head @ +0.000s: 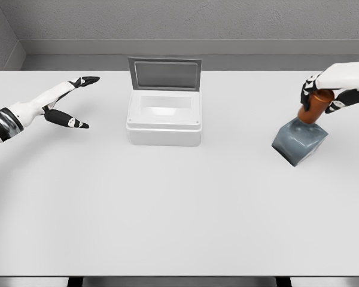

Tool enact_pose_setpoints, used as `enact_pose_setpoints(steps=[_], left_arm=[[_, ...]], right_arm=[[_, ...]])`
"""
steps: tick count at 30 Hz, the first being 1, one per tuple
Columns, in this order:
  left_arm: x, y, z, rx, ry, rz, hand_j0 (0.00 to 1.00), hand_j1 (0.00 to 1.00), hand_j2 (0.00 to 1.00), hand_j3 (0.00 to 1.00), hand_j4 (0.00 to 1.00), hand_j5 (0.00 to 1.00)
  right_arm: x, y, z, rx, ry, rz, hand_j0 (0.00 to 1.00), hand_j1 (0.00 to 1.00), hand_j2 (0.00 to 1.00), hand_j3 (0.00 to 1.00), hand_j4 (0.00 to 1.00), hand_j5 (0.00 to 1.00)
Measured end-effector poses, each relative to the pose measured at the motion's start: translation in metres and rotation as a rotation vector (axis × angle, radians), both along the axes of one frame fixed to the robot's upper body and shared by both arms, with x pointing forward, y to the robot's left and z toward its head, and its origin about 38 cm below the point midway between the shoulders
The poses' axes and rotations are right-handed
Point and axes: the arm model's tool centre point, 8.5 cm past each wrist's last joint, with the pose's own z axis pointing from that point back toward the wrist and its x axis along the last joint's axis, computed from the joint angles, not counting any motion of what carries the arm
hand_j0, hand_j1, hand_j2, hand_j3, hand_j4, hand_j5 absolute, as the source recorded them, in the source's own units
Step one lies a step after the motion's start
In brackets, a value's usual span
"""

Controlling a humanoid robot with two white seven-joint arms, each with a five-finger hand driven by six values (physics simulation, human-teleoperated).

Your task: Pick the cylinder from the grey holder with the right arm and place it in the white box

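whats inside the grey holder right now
The orange-brown cylinder stands in the grey holder, its upper part gripped by the right hand. Its lower end is hidden inside the holder.

Orange-brown cylinder [315, 106], grey holder [298, 142], white box [164, 124], white table [179, 209], white-and-black right robot hand [323, 91].

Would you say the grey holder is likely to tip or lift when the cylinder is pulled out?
Probably not: the holder sits flat on the table, only turned at an angle. It should stay put, not rising with the cylinder in the right hand. A snug socket could drag it along.
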Motion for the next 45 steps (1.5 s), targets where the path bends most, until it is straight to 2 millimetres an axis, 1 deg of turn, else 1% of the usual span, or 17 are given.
enact_pose_setpoints(steps=[5, 8, 10, 17, 22, 28, 32, 35, 40, 45], left_arm=[[0.000, 0.001, 0.000, 0.000, 0.001, 0.001, 1.00, 1.00, 1.00, 1.00, 1.00, 1.00], [0.000, 0.000, 0.000, 0.000, 0.001, 0.001, 1.00, 1.00, 1.00, 1.00, 1.00, 1.00], [0.000, 0.000, 0.000, 0.000, 0.000, 0.001, 1.00, 1.00, 1.00, 1.00, 1.00, 1.00], [0.000, 0.000, 0.000, -0.001, 0.002, 0.002, 1.00, 1.00, 1.00, 1.00, 1.00, 1.00], [0.000, 0.001, 0.000, 0.000, 0.001, 0.004, 1.00, 1.00, 1.00, 1.00, 1.00, 1.00], [0.000, 0.002, 0.000, 0.000, 0.001, 0.005, 1.00, 1.00, 1.00, 1.00, 1.00, 1.00], [0.000, 0.002, 0.000, 0.000, 0.001, 0.004, 1.00, 1.00, 1.00, 1.00, 1.00, 1.00], [0.001, 0.001, 0.001, 0.000, 0.000, 0.004, 1.00, 1.00, 1.00, 1.00, 1.00, 1.00], [0.002, -0.001, 0.002, -0.001, -0.003, 0.001, 1.00, 1.00, 1.00, 1.00, 1.00, 1.00], [0.002, -0.002, 0.002, -0.002, -0.005, -0.001, 1.00, 1.00, 1.00, 1.00, 1.00, 1.00]], right_arm=[[0.000, 0.008, 0.004, -0.009, -0.001, 0.027, 0.44, 0.44, 0.44, 0.44, 0.44, 0.44], [-0.001, 0.018, 0.006, -0.010, -0.003, 0.054, 0.44, 0.44, 0.44, 0.44, 0.44, 0.44], [0.001, 0.024, 0.012, -0.009, -0.014, 0.072, 0.44, 0.44, 0.44, 0.44, 0.44, 0.44], [0.002, 0.046, 0.017, -0.005, -0.026, 0.125, 0.42, 0.42, 0.42, 0.42, 0.42, 0.42], [0.006, 0.062, 0.027, -0.001, -0.047, 0.161, 0.42, 0.42, 0.42, 0.42, 0.42, 0.42], [0.009, 0.078, 0.028, 0.006, -0.053, 0.197, 0.41, 0.41, 0.41, 0.41, 0.41, 0.41], [0.010, 0.091, 0.039, 0.011, -0.078, 0.227, 0.41, 0.41, 0.41, 0.41, 0.41, 0.41], [0.010, 0.097, 0.042, 0.015, -0.084, 0.242, 0.41, 0.41, 0.41, 0.41, 0.41, 0.41], [0.011, 0.103, 0.047, 0.017, -0.095, 0.254, 0.41, 0.41, 0.41, 0.41, 0.41, 0.41], [0.013, 0.115, 0.058, 0.017, -0.118, 0.281, 0.40, 0.40, 0.40, 0.40, 0.40, 0.40]])
